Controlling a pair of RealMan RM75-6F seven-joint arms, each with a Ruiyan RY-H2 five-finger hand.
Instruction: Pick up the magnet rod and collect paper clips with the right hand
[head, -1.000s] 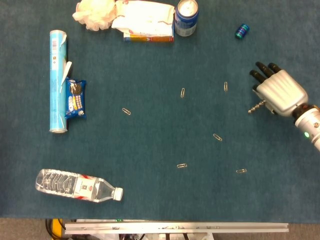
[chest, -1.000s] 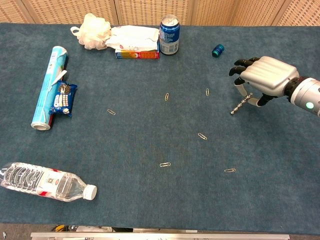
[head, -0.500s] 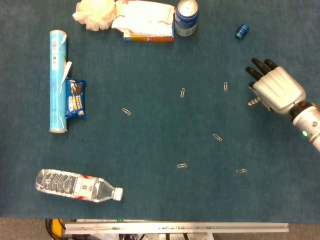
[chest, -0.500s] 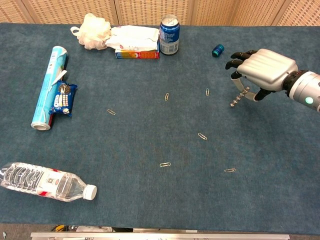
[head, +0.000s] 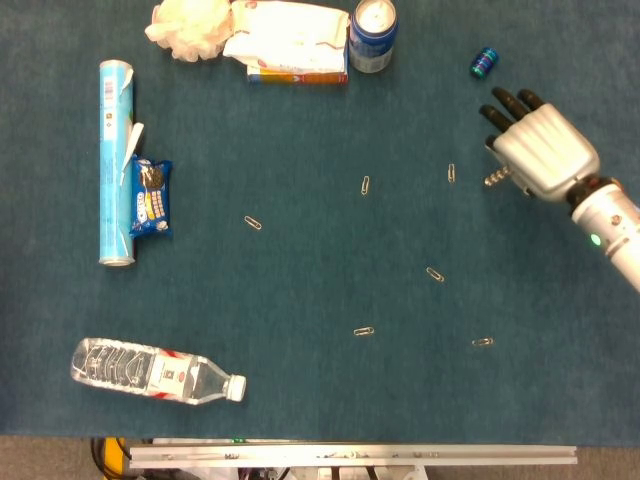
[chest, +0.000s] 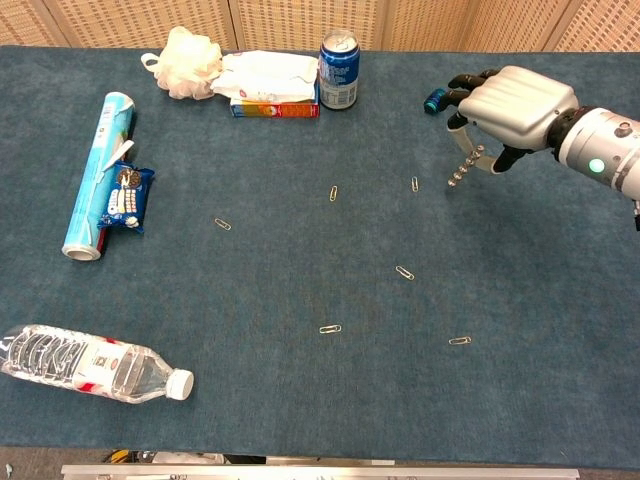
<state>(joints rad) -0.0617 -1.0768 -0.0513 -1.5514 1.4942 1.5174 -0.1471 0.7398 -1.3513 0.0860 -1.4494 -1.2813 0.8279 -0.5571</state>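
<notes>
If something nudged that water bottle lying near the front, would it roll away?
Probably. The water bottle lies on its side and looks round, so it could roll across the carpeted table, though the nap may slow it. It looks empty, so fairly light.

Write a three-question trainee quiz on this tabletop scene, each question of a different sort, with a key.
1. True or false: the right hand holds the magnet rod above the cloth.
2. How many paper clips lie loose on the table?
3. Which paper clip is nearest the rod's tip? A: the paper clip beside the rod. B: the one next to the water bottle. C: the one by the blue tube.

Key: 1 true; 2 six; 3 A.
</notes>
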